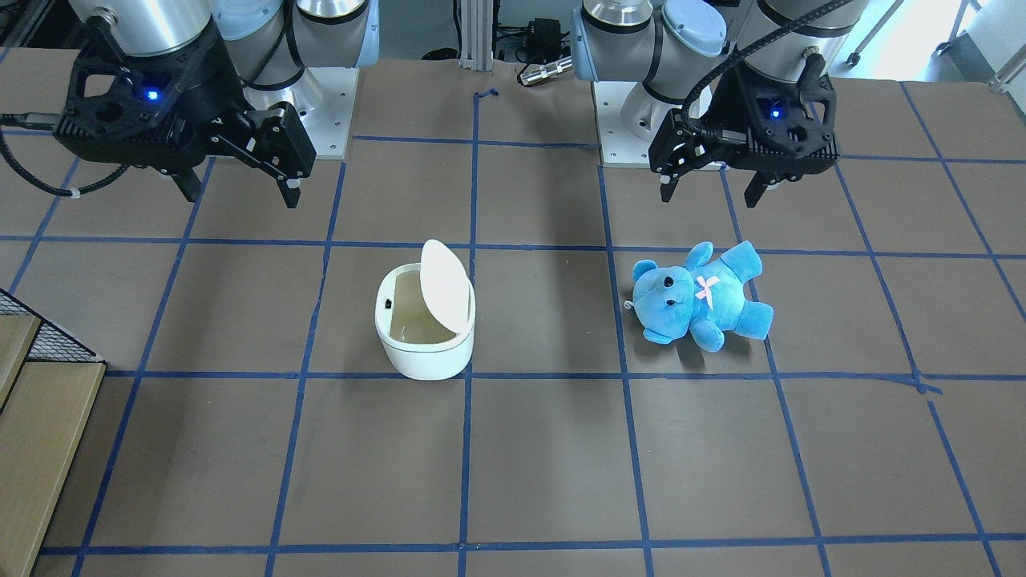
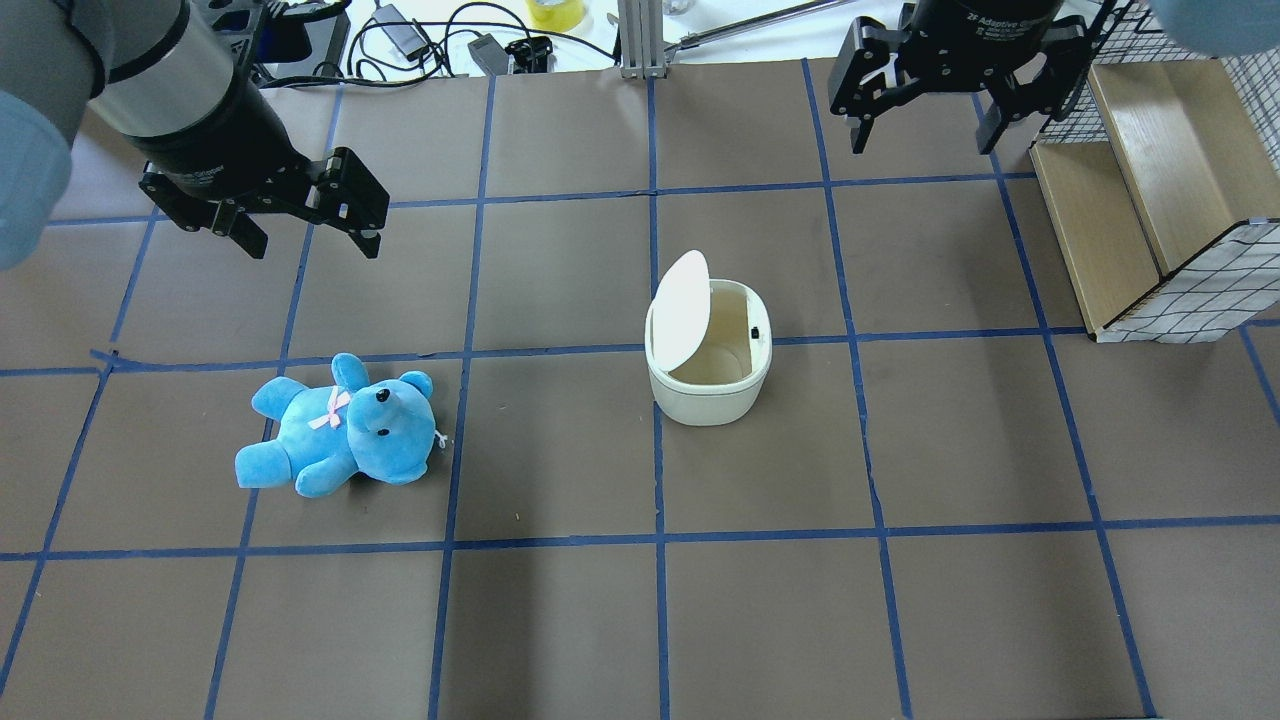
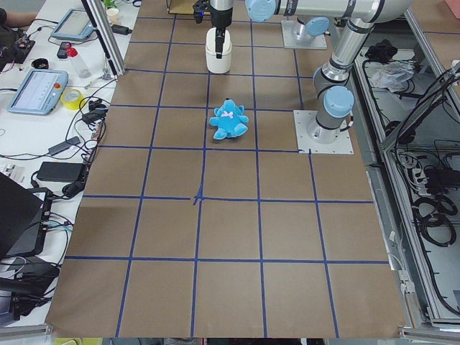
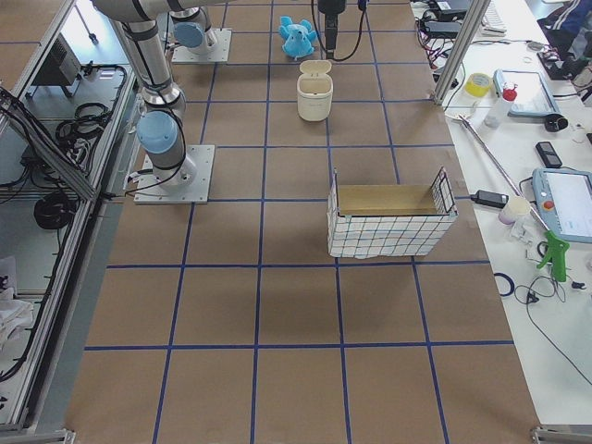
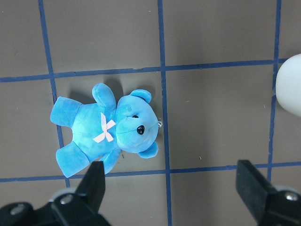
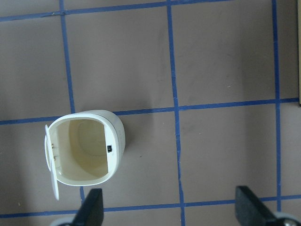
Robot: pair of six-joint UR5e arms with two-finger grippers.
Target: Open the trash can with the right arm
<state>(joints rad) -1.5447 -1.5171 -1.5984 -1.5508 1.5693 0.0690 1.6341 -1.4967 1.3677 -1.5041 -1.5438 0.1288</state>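
The white trash can [image 1: 425, 344] stands near the table's middle with its flip lid [image 1: 445, 284] raised upright and its beige inside showing. It also shows in the overhead view [image 2: 708, 390] and in the right wrist view [image 6: 117, 136]. My right gripper [image 1: 240, 192] hangs open and empty above the table, well back from the can and apart from it; in the overhead view [image 2: 922, 140] it is at the top right. My left gripper [image 1: 709, 195] is open and empty, above and behind a blue teddy bear [image 1: 697, 292].
The blue teddy [image 2: 340, 425] lies on its back on the robot's left side of the table. A wire-mesh crate with wooden shelves [image 2: 1150, 180] stands at the table's right edge, away from the right gripper. Blue tape lines grid the brown table.
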